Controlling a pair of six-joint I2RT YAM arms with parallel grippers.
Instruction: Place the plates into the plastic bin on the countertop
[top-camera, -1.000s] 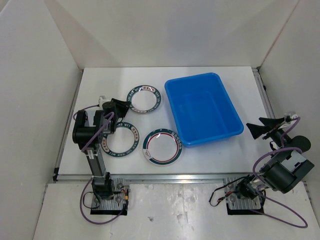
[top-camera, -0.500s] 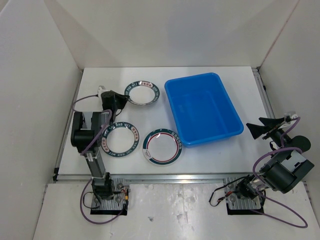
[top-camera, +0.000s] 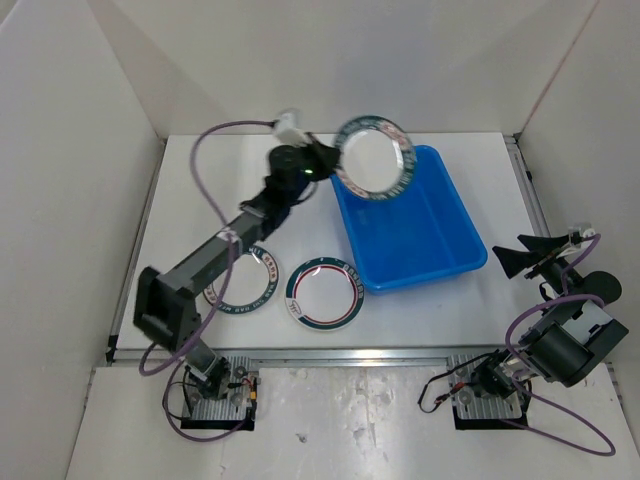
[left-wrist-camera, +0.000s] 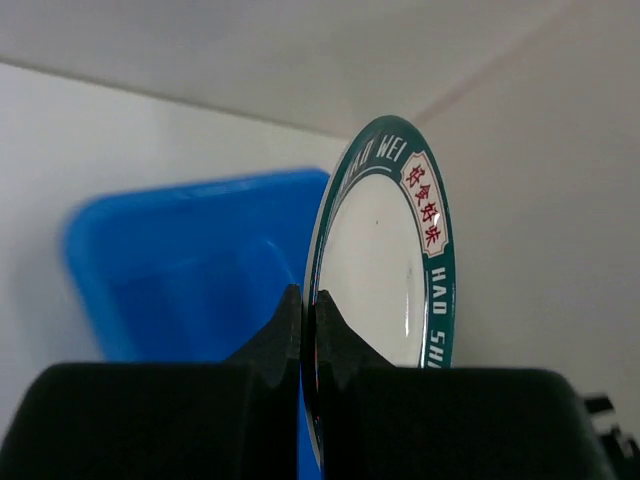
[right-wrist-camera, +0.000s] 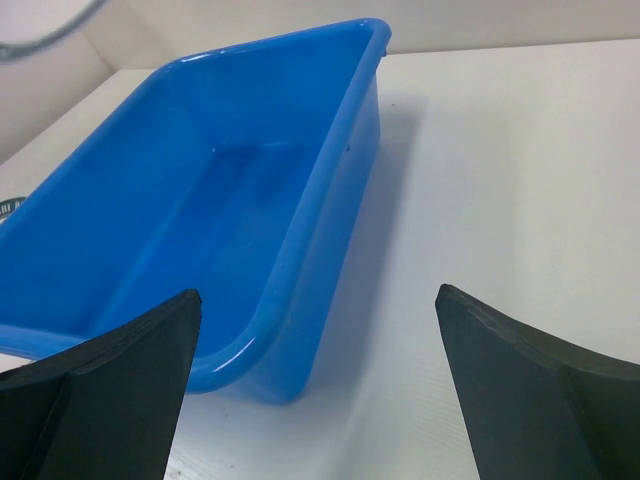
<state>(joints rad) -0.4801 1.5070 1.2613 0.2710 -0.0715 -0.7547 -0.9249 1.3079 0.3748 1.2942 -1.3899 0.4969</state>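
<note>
Above the bin (top-camera: 410, 220) — left end effector (left-wrist-camera: 308, 308) pinches plate (top-camera: 373, 155)

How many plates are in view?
3. The first plate is held by the left gripper over the far end of the bin. The second plate, with a red ring, lies on the table beside the bin. The third plate lies left of it, partly under the left arm.

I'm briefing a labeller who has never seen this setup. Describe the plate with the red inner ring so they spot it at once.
Start at the blue bin on the white countertop. Just off its near left corner a plate lies flat. It alone has a red inner ring; the second plate lies partly under the left arm, the third plate is held aloft.
</note>
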